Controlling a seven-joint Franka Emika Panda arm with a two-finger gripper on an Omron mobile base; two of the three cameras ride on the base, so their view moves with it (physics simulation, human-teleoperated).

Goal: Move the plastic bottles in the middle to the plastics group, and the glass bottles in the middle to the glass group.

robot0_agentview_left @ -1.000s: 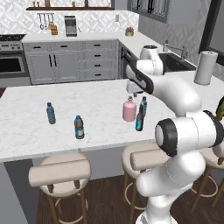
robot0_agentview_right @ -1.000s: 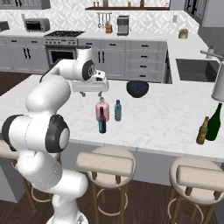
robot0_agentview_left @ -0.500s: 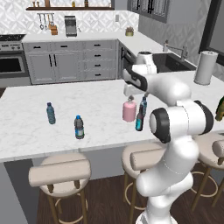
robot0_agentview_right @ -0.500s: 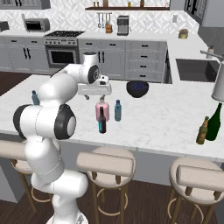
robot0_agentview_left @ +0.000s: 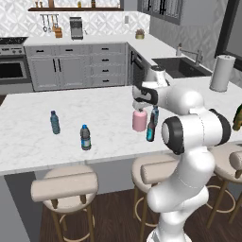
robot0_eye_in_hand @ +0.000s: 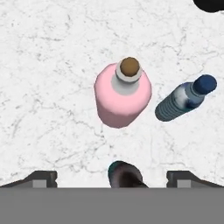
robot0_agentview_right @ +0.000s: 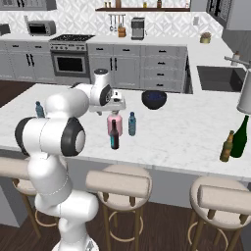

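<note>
Three bottles stand mid-counter. The squat pink bottle (robot0_agentview_left: pixel 140 121) (robot0_agentview_right: pixel 114 123) (robot0_eye_in_hand: pixel 123 94) has a brown-stoppered narrow top. The slim dark bottle with a teal lower part (robot0_agentview_left: pixel 151 131) (robot0_agentview_right: pixel 114 137) (robot0_eye_in_hand: pixel 124 175) is in front of it. The pale-blue blue-capped water bottle (robot0_agentview_left: pixel 155 115) (robot0_agentview_right: pixel 132 124) (robot0_eye_in_hand: pixel 183 99) stands beside it. My gripper (robot0_agentview_left: pixel 140 106) (robot0_agentview_right: pixel 116 106) (robot0_eye_in_hand: pixel 111 179) hangs open just above the pink bottle, pointing down, fingers wide apart. Far left are the pale teal bottle (robot0_agentview_left: pixel 55 122) (robot0_agentview_right: pixel 39 109) and the dark-banded one (robot0_agentview_left: pixel 85 137). The olive-green bottle (robot0_agentview_left: pixel 237 118) (robot0_agentview_right: pixel 239 138) is far right.
A black bowl (robot0_agentview_right: pixel 154 99) (robot0_eye_in_hand: pixel 212 4) sits behind the middle bottles. A small brown bottle (robot0_agentview_right: pixel 226 147) stands next to the green one. The white paper-towel roll (robot0_agentview_left: pixel 222 73) is near the sink (robot0_agentview_left: pixel 182 67). Stools line the counter's front edge.
My hand has shifted a little sideways and lower, settling over the pink bottle, and the arm's elbow has folded in. The bottles have not moved.
</note>
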